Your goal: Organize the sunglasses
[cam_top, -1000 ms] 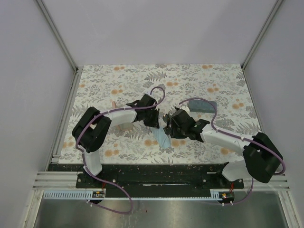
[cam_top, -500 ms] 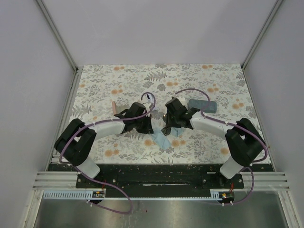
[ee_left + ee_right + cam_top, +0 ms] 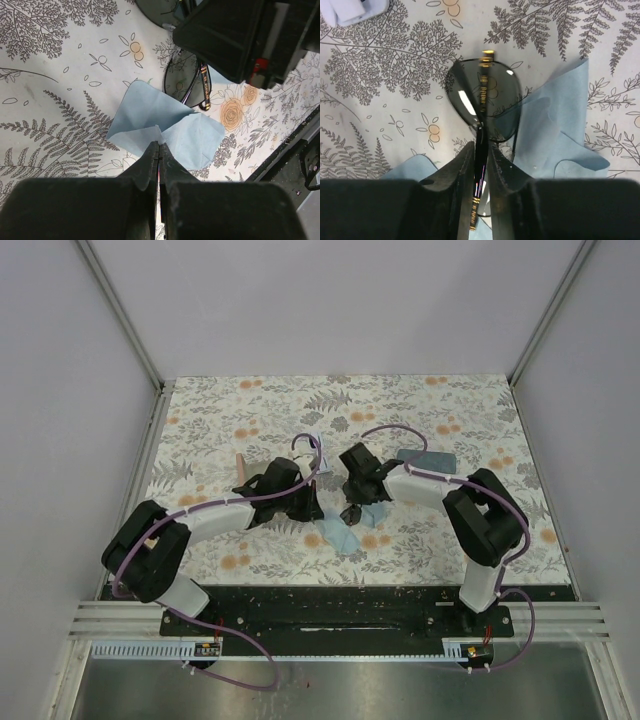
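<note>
Left gripper (image 3: 159, 150) pinched shut on the light blue cloth (image 3: 150, 112) at its edge, right gripper (image 3: 481, 150) clamped narrowly on the dark sunglasses (image 3: 485, 95) by one temple.

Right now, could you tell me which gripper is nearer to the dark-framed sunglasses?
Right. The right gripper clamps the temple of the sunglasses between its fingers. The left gripper is shut at the edge of the blue cloth, apart from the sunglasses.

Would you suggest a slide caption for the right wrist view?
Right gripper clasps the dark sunglasses by a temple, lenses overlapping a light blue cloth on the floral table.
</note>
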